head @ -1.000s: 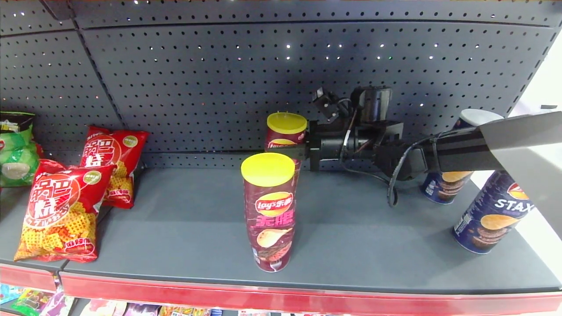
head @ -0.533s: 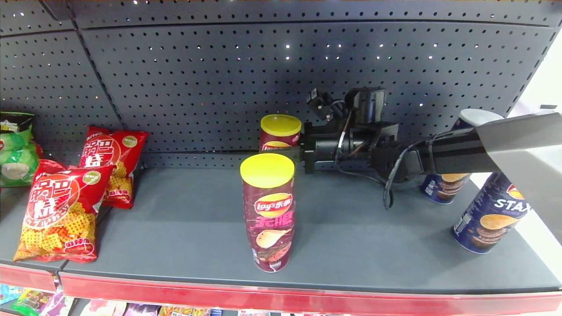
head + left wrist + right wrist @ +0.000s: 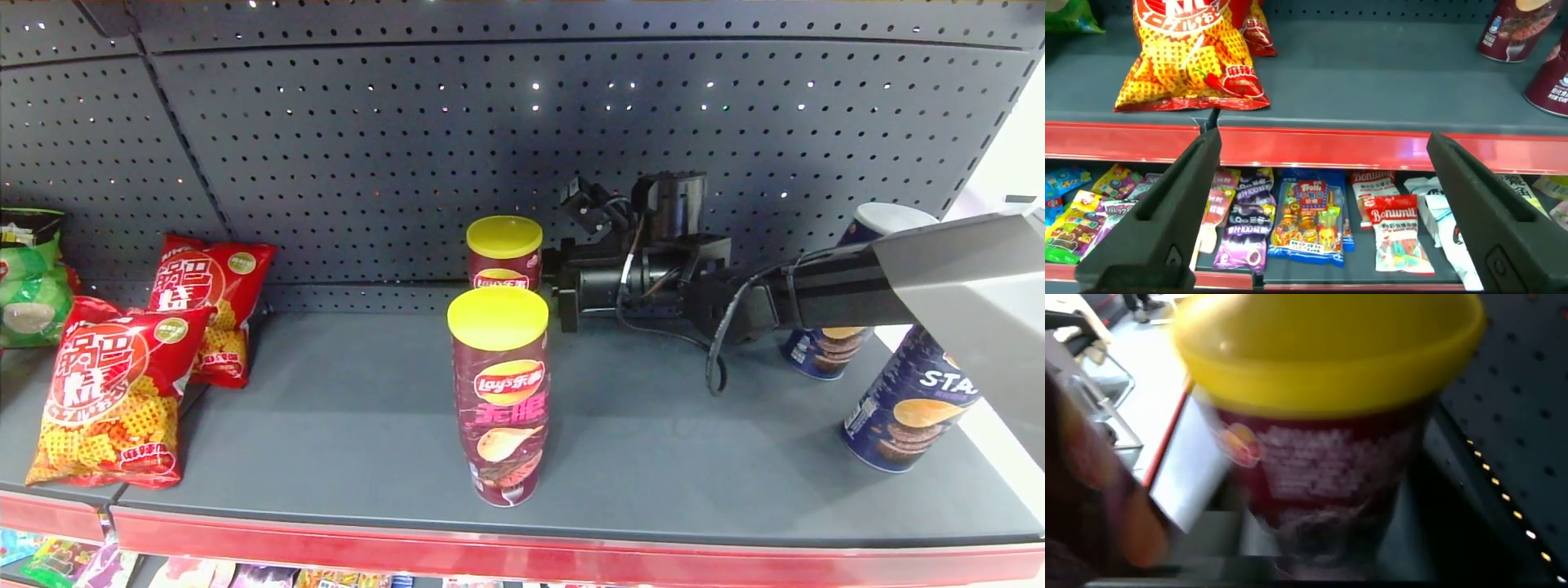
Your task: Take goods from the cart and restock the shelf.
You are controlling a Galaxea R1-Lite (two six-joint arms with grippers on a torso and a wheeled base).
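We find the right pincer (image 3: 535,273) reaching in from the right of the head view, opening around the rear can (image 3: 504,253), a maroon crisp tube with a yellow lid standing upright just above centre frame, close to the pegboard back panel (image 3: 408,147). In the right wrist view the same rear can (image 3: 1323,416) sits close before the camera, lid uppermost. Its base is hidden behind the front can (image 3: 500,392), so we cannot tell whether it rests on the shelf (image 3: 343,425). The front can, of the same kind, stands upright at lower centre, near the shelf's red front edge and apart from the pincer. Two blue cans (image 3: 914,408) occupy the right of the frame, one nearer the front and one farther back, partly covered by the arm. Two red snack bags (image 3: 114,392) lean at the left, with a green bag (image 3: 28,286) at the far left edge. In the left wrist view the left pincer (image 3: 1315,204) has its fingers spread wide with nothing between them, level with the red shelf edge (image 3: 1315,147); sweet packets (image 3: 1310,216) lie on the lower tier beyond it.
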